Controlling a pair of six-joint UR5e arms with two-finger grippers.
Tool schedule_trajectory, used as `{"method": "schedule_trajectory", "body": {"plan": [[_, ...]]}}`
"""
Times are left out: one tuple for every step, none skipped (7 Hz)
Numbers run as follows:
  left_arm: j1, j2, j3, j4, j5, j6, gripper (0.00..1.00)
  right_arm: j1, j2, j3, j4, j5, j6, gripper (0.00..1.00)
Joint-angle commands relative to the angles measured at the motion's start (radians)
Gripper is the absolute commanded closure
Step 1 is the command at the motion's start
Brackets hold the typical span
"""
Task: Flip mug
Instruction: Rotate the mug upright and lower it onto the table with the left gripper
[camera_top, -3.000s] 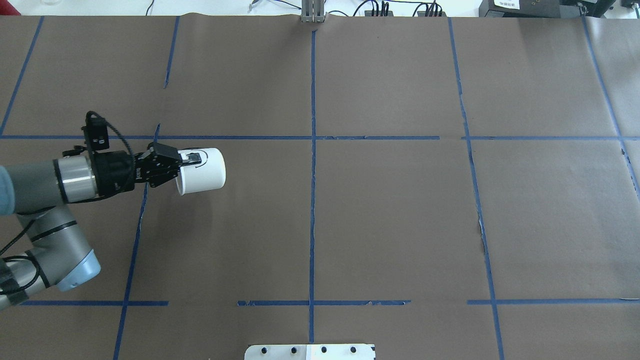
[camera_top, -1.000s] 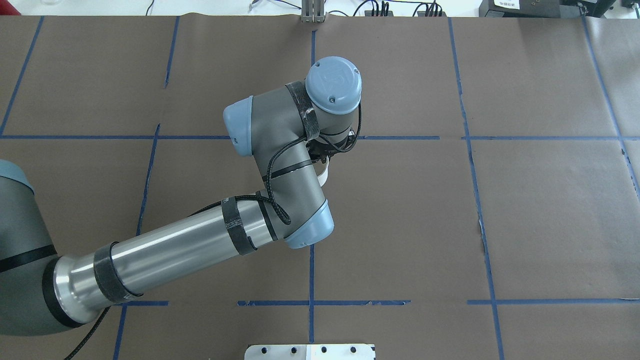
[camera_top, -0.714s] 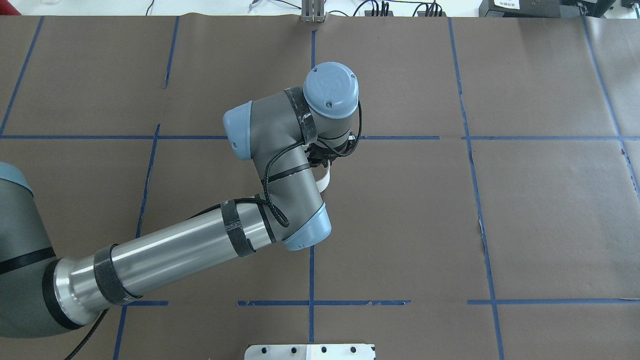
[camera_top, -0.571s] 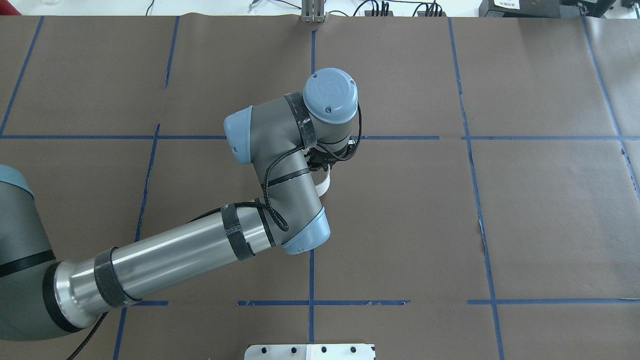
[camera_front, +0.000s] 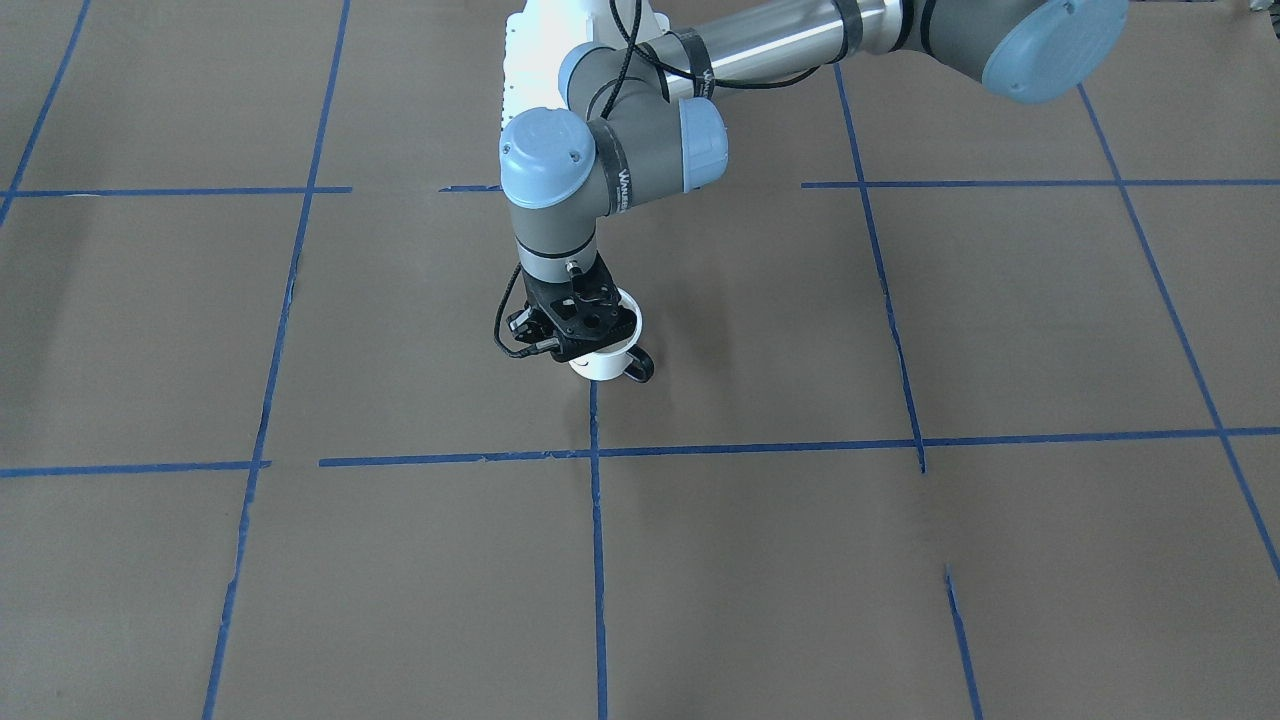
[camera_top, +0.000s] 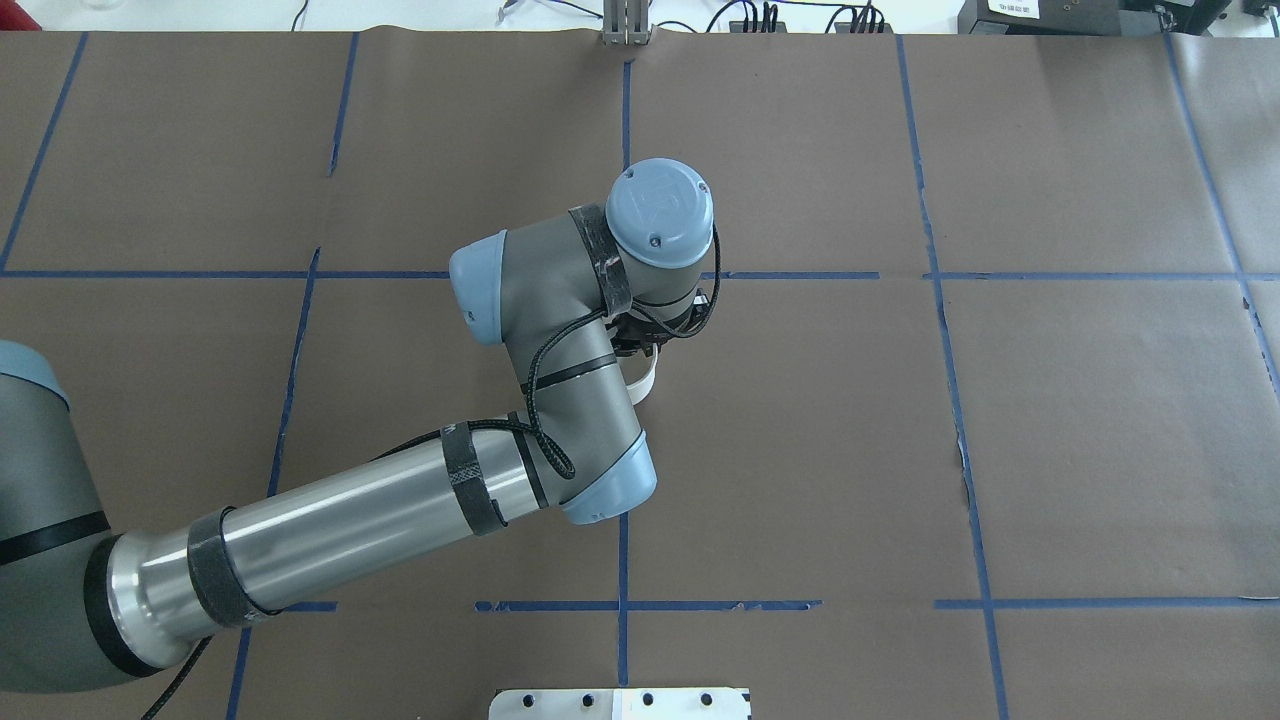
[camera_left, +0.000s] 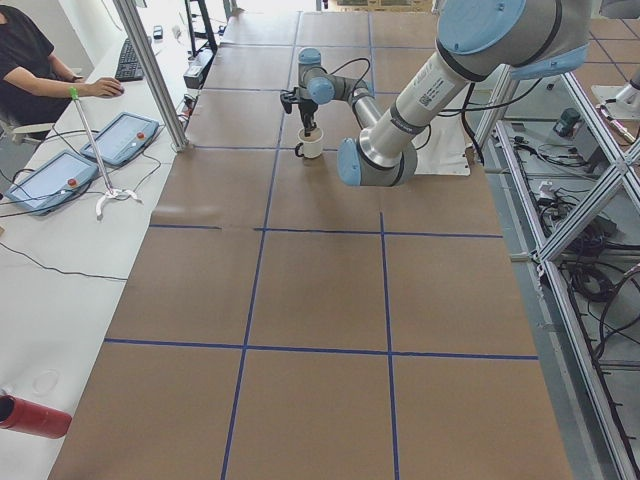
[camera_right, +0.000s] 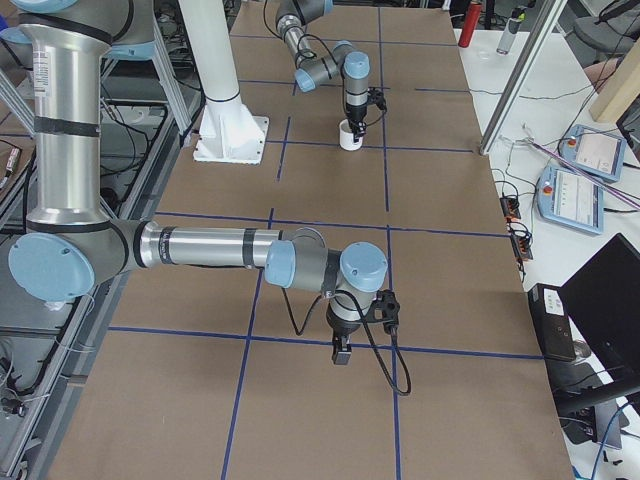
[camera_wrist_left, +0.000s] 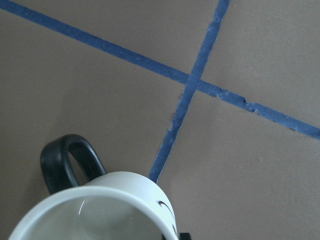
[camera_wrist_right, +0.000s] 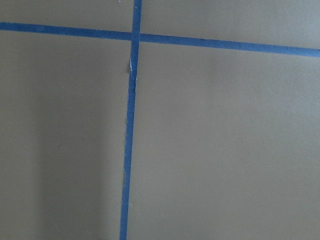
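Observation:
The white mug (camera_front: 603, 366) stands upright, mouth up, near the table's middle beside a blue tape crossing. Its dark handle (camera_front: 639, 366) points away from the robot. My left gripper (camera_front: 585, 335) comes straight down on it and is shut on its rim. The left wrist view shows the open mouth (camera_wrist_left: 95, 212) and handle (camera_wrist_left: 64, 162) from above. The overhead view shows only a white sliver of the mug (camera_top: 647, 374) under the wrist. I cannot tell if its base touches the paper. My right gripper (camera_right: 340, 352) hangs low over the paper far from the mug; I cannot tell if it is open or shut.
Brown paper with a blue tape grid (camera_front: 595, 452) covers the table. The robot's white pedestal (camera_right: 215, 90) stands at the robot's edge of the table. An operator (camera_left: 30, 60) sits at a side table with control tablets (camera_left: 60, 175). A red cylinder (camera_left: 28, 415) lies there too.
Three seconds ago the left gripper held the mug on its side at the table's left. It has carried it to the middle, upright. Over the last second the wrist sank slightly.

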Motion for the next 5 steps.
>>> {"method": "schedule_trajectory", "body": {"plan": [[0.001,0.005,-0.006,0.000,0.007,0.002,0.00,0.000,0.000,0.000,0.000,0.000,0.000,0.00],[0.001,0.005,-0.012,0.003,0.007,0.002,0.00,0.000,0.000,0.000,0.000,0.000,0.000,0.00],[-0.001,0.005,-0.038,0.012,0.006,0.002,0.00,0.000,0.000,0.000,0.000,0.000,0.000,0.00],[-0.005,0.007,-0.076,0.056,0.005,0.024,0.00,0.000,0.000,0.000,0.000,0.000,0.000,0.00],[-0.023,0.020,-0.175,0.139,0.005,0.066,0.00,0.000,0.000,0.000,0.000,0.000,0.000,0.00]]}}
